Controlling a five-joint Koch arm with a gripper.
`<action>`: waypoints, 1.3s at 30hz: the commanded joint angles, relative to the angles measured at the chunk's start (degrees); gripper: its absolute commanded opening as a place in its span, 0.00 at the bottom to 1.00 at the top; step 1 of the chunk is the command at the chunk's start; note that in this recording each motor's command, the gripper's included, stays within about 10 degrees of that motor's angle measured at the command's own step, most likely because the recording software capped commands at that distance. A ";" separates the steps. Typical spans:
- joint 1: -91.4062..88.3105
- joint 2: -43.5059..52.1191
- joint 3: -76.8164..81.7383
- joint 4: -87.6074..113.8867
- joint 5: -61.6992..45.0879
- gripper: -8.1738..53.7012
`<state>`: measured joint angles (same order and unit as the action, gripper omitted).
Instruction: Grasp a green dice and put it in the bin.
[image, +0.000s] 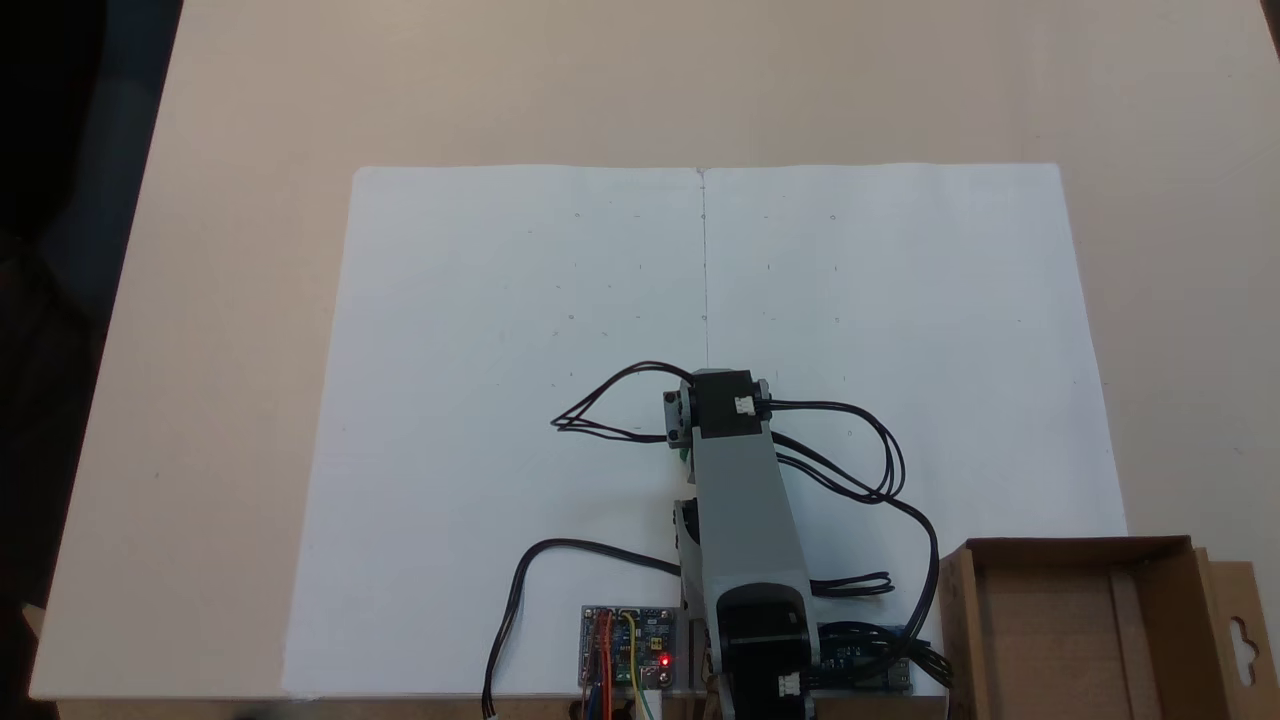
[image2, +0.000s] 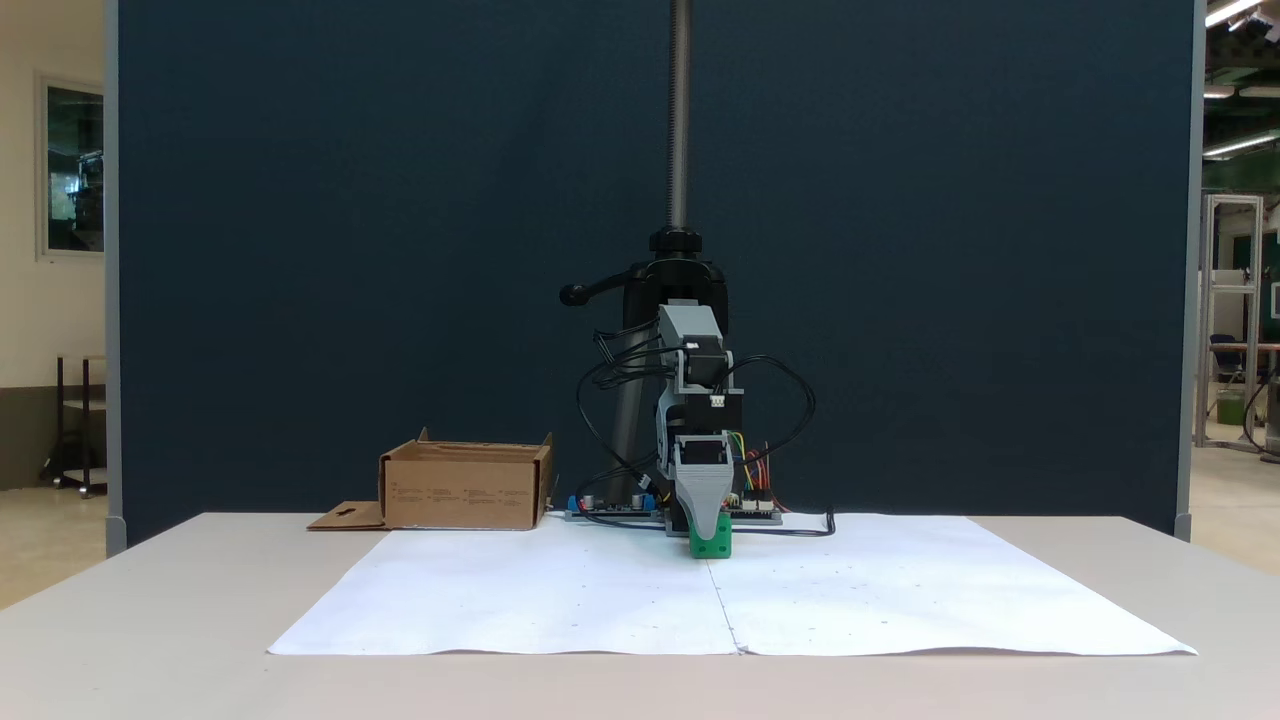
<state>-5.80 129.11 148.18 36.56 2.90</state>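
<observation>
In a fixed view the bin (image2: 466, 487) waits at the left, well apart from the arm. At the centre the gripper (image2: 708, 535) points down onto the green dice (image2: 711, 541) on the white paper (image2: 560, 590), probably to grasp it. I cannot tell if the jaws are clamped.

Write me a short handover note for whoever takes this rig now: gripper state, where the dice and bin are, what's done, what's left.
Gripper: pointing down at the green dice; the jaws line up one behind the other, so open or shut cannot be told.
Green dice: on the white paper at the gripper tip, near the centre seam; whether it is lifted is unclear.
Bin: on the table beside the arm's base, looks empty in a fixed view.
Done: the approach to the dice.
Left: confirm the grasp, carry, drop in the bin.
</observation>
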 joint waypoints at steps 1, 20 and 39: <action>-0.70 5.63 -0.97 -2.02 -0.62 0.83; -2.11 5.10 1.05 -2.90 -0.62 0.83; -3.69 0.97 1.58 -6.15 -0.44 0.80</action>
<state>-8.96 128.76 150.29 33.31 2.90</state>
